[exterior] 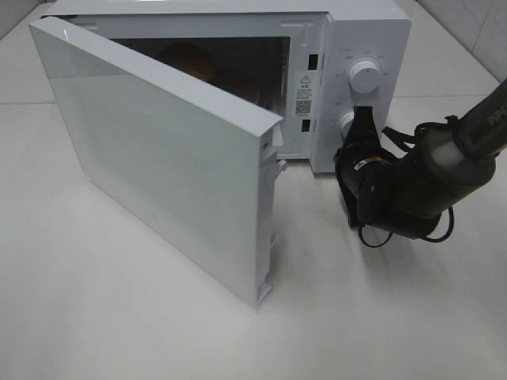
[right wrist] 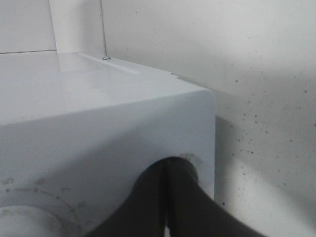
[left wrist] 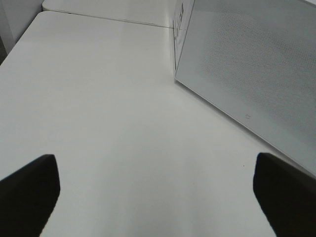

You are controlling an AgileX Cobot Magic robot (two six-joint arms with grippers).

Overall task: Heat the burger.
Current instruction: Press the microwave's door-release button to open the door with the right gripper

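Observation:
The burger point(exterior: 188, 60) sits inside the white microwave point(exterior: 372, 32). Only its golden-brown bun shows above the edge of the half-open door point(exterior: 158, 150). My right gripper point(exterior: 360, 119) is shut, its tips against the lower knob point(exterior: 346, 120) on the control panel. The right wrist view shows the two dark fingers point(right wrist: 148, 197) pressed together in front of that knob point(right wrist: 191, 162). My left gripper point(left wrist: 158, 197) is open over bare table with nothing between its fingers, and the door's outer face point(left wrist: 247, 64) stands ahead of it. The left arm is out of the exterior high view.
The half-open door slants out over the white table point(exterior: 95, 301) toward the front right. An upper dial point(exterior: 364, 77) sits above the lower knob. A wall stands close beside the microwave point(right wrist: 256, 74).

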